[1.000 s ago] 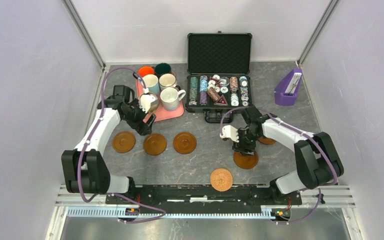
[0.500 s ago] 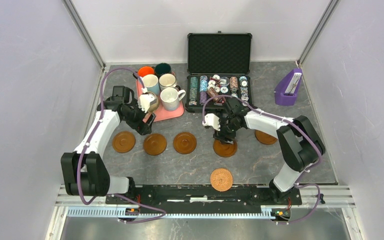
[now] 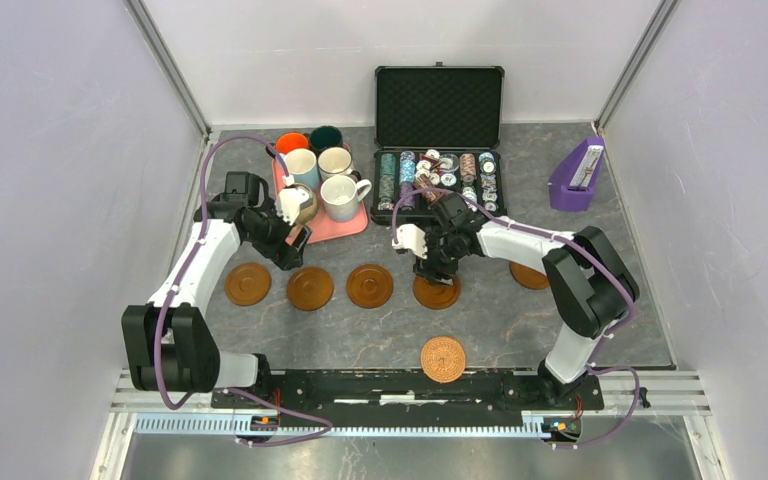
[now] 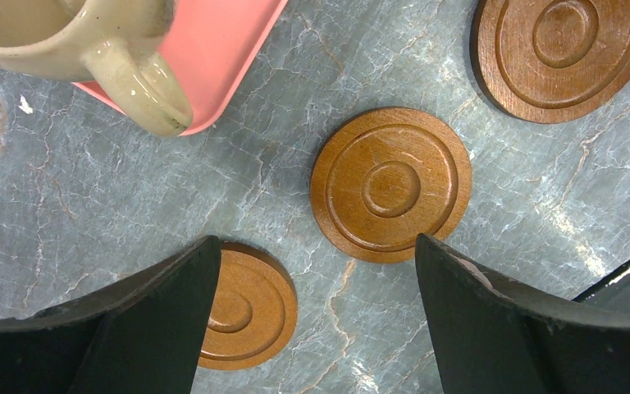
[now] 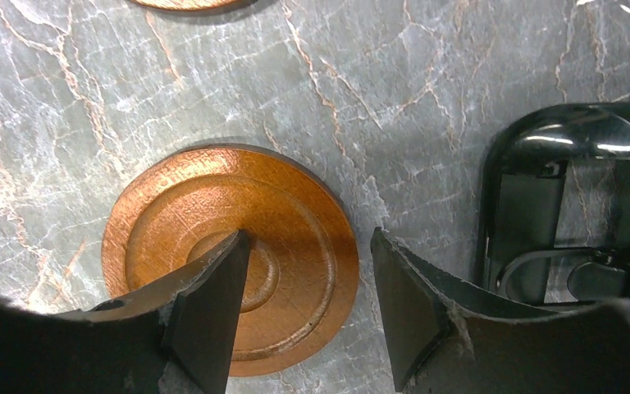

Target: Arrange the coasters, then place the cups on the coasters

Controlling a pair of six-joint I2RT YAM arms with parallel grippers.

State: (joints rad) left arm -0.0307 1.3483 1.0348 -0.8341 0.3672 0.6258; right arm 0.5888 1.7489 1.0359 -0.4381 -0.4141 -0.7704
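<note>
Six coasters [image 3: 310, 288] were counted on the table [image 3: 520, 330]: five brown and one woven coaster [image 3: 443, 359] nearest the bases. Six cups [image 3: 341, 197] were seen on the pink tray [image 3: 355, 228]. The left gripper [image 4: 316, 242] was held wide apart and empty above the brown row. The right gripper [image 5: 308, 238] was half spread, one finger on a brown coaster's centre and the other just outside its rim.

A tray [image 3: 346, 230] sits at the upper left of the table [image 3: 520, 330], carrying the cups [image 3: 338, 195]. Just right of it stands an open case [image 3: 438, 110] holding poker chips [image 3: 407, 180], and a holder [image 3: 573, 180] lies at the upper right. Four coasters [image 3: 310, 288] form a row across the middle. A fifth coaster [image 3: 529, 278] lies right of them, and a sixth coaster [image 3: 443, 359] sits alone below, near the bottom edge.
</note>
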